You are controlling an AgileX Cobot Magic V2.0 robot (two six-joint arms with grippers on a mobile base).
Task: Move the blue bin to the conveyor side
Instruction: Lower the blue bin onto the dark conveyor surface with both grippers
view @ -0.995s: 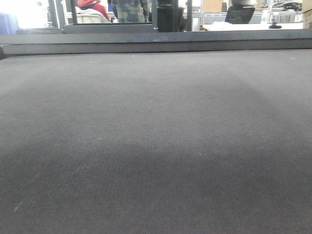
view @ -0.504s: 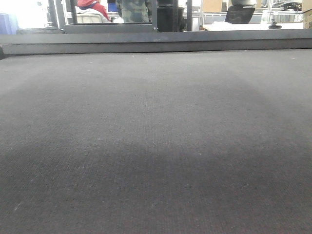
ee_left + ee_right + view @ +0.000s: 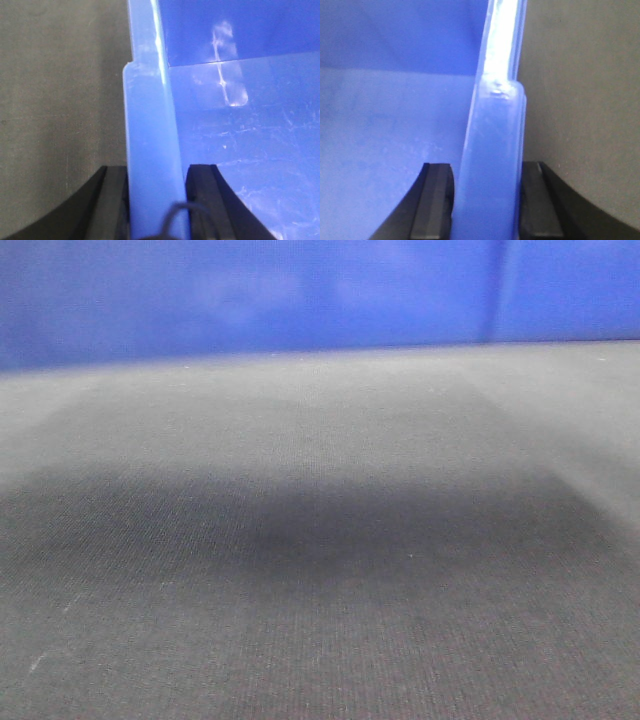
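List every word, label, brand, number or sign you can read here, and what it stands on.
None: no view holds readable text.
The blue bin has plain walls; the pale marks on its inner wall in the left wrist view look like glare, not letters.
The conveyor is unmarked fabric.
The left gripper and right gripper show no label.

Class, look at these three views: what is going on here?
A two-armed robot holds a glossy blue plastic bin. Its left gripper and right gripper each clamp the thickened rim, one finger inside the wall, one outside. In the front view the bin's wall spans the far end of the dark grey woven conveyor belt. Whether it rests there or hangs just above cannot be told.
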